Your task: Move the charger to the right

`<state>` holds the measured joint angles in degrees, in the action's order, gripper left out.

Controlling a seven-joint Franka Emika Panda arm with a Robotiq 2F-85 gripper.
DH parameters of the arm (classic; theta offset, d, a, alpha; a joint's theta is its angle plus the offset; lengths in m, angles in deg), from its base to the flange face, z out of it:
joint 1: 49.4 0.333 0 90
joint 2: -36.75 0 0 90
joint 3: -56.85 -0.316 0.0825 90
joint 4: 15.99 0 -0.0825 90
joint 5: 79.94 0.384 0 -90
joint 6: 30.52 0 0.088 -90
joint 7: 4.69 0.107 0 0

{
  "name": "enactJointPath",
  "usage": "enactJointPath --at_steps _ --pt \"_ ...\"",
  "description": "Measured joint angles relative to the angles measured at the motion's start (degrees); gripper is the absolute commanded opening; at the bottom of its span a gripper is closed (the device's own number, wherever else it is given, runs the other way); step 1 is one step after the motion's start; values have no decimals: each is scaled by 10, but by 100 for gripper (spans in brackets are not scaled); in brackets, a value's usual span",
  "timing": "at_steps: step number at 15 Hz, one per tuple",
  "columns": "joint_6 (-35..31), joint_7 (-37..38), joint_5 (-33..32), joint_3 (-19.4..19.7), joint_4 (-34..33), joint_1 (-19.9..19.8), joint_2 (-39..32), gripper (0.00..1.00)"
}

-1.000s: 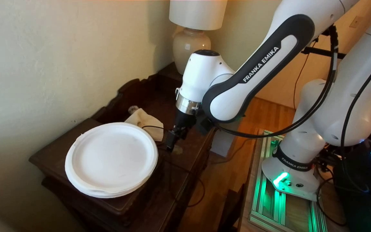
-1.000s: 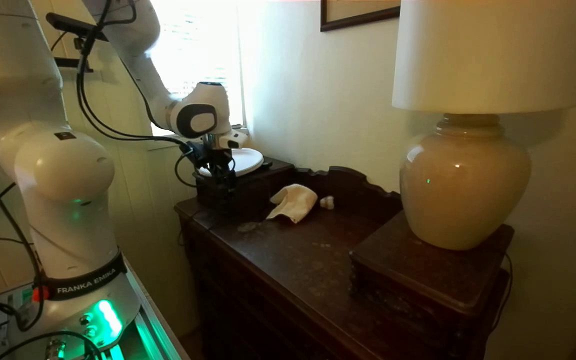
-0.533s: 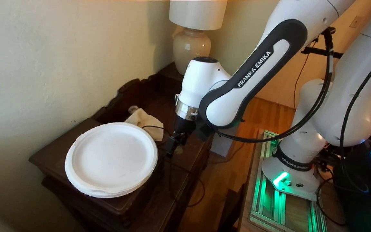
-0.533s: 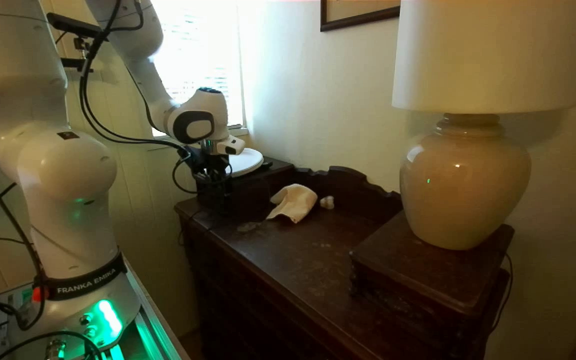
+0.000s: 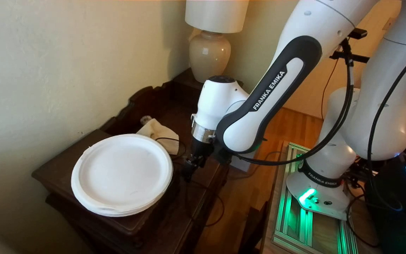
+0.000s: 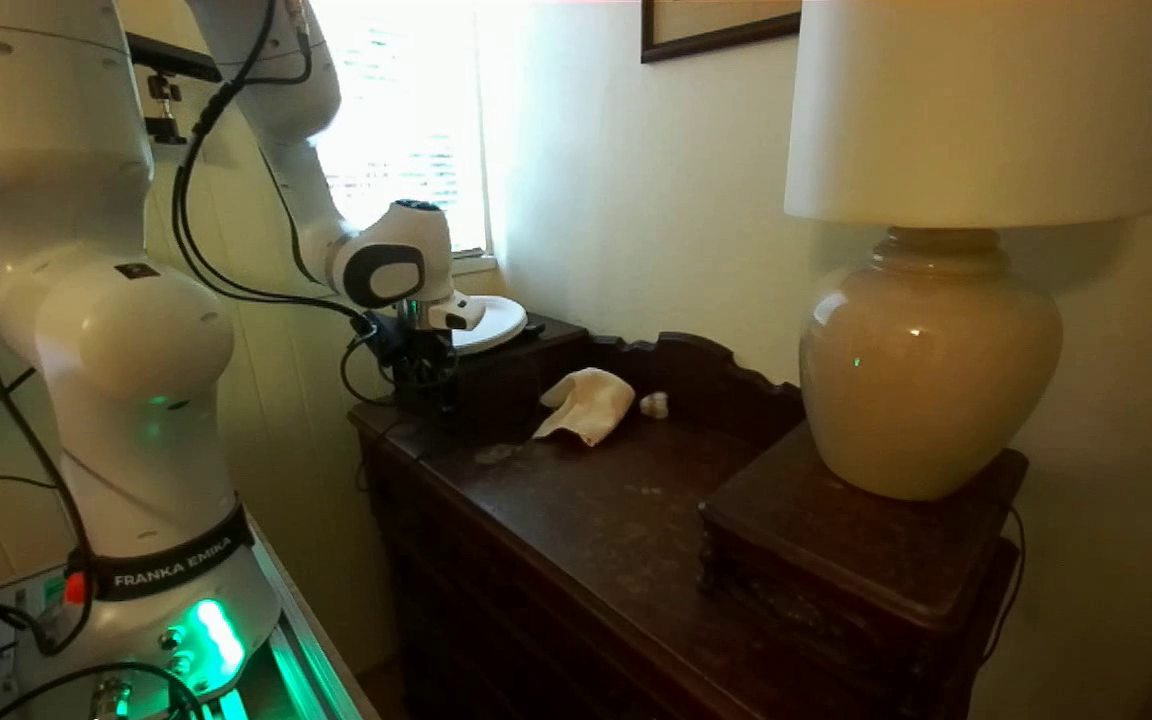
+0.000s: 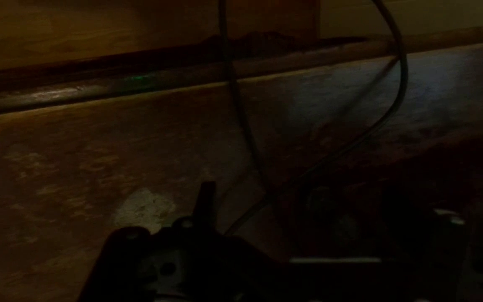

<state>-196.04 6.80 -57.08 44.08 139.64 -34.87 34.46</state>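
The charger, a dark thing on a black cable, lies on the dresser top under my gripper. A small off-white lumpy bundle shows partly behind a cream cloth in an exterior view [image 5: 146, 120] and is out of the wrist view. My gripper [image 5: 186, 177] points down low over the dresser at the raised plate end, well away from that bundle; it also shows dark in an exterior view [image 6: 447, 400]. In the wrist view my gripper [image 7: 300, 188] has its fingers wide apart. A black cable [image 7: 245, 126] crosses between them. The charger lies there, faint and dark.
White plates [image 5: 122, 173] sit on the dresser's raised block close to my gripper. The cream cloth [image 6: 591, 405] lies between gripper and bundle. A lamp [image 6: 926, 370] stands on the far block. The dresser's front edge [image 7: 183, 94] crosses the wrist view.
My gripper and arm have moved down toward the dresser top. The bundle, cloth and plates have not moved.
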Motion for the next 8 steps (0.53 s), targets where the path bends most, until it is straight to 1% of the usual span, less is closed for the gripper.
enactJointPath --at_steps 5,6,8 --pt "-68 -93 120 -41 -12 -4 -47 100" --pt "-83 -109 134 -49 -18 -5 -59 100" --pt "-103 -123 142 -58 -28 -7 -84 100"
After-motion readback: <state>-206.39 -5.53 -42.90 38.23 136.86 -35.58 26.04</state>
